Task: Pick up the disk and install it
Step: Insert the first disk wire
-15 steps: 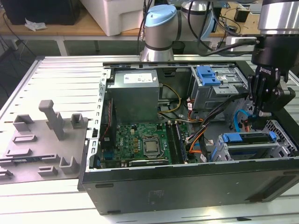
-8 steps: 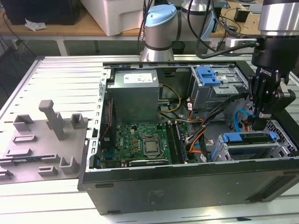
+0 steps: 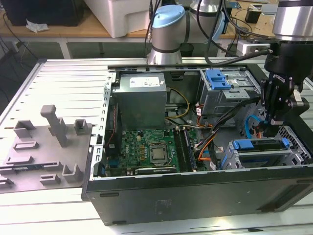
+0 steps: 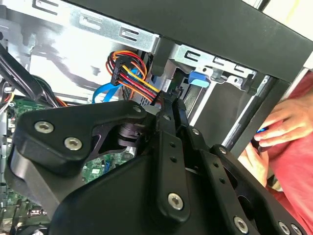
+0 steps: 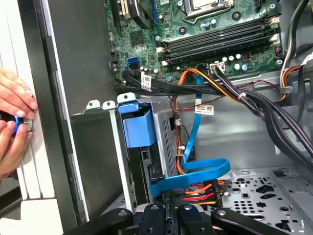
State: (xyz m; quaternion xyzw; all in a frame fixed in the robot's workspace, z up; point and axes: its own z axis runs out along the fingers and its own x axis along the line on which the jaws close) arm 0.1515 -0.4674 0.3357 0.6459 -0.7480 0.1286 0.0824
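Where the gripper hangs low inside the open case, its jaws are nearly closed, tips slightly apart; whether they pinch anything cannot be told. Just beside the tips sits a plug fed by red, orange and yellow wires, and a flat blue cable loops over it. Next to these stands the lower cage, and the disk is seated in it, its blue rail end showing at the cage mouth. In the exterior view the disk lies in that cage at the exterior view's right, with the gripper right above and behind it. Outside the case wall, a person's hands are held together around a small blue item; the second wrist view shows them beyond the case edge, against a red sleeve. Further in lies the board, with black cable bundles running across its edge. Beyond it stands the grey supply box, and beside that an upper cage carrying a bare blue bracket. Well apart, at the exterior view's left, a grey fixture rests on the slatted table.
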